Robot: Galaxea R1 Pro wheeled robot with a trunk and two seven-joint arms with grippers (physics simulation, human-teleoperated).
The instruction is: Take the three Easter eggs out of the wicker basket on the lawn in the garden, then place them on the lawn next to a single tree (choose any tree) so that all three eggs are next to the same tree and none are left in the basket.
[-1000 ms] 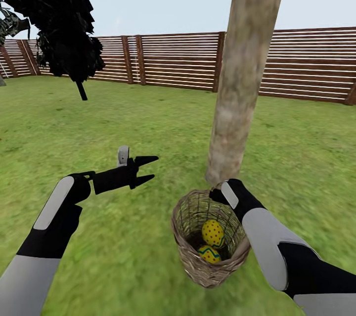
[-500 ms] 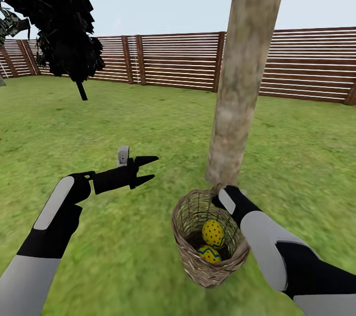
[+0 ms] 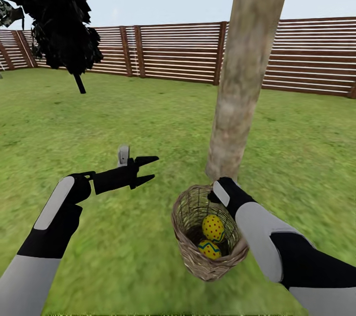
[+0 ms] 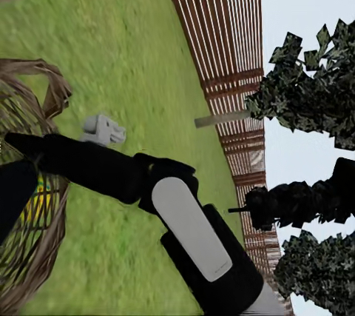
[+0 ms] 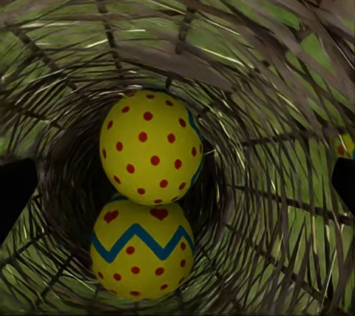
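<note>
Right gripper (image 3: 216,192) hovers open over the wicker basket (image 3: 198,252) near the tree (image 3: 237,103); two Easter eggs (image 5: 150,147) inside. Left gripper (image 3: 148,168) hovers open, empty.

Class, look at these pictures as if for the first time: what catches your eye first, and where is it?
First, the two bright Easter eggs lying inside the wicker basket, which stands at the foot of the thick pale tree. Next, the left claw, open above the lawn to the basket's left.
</note>
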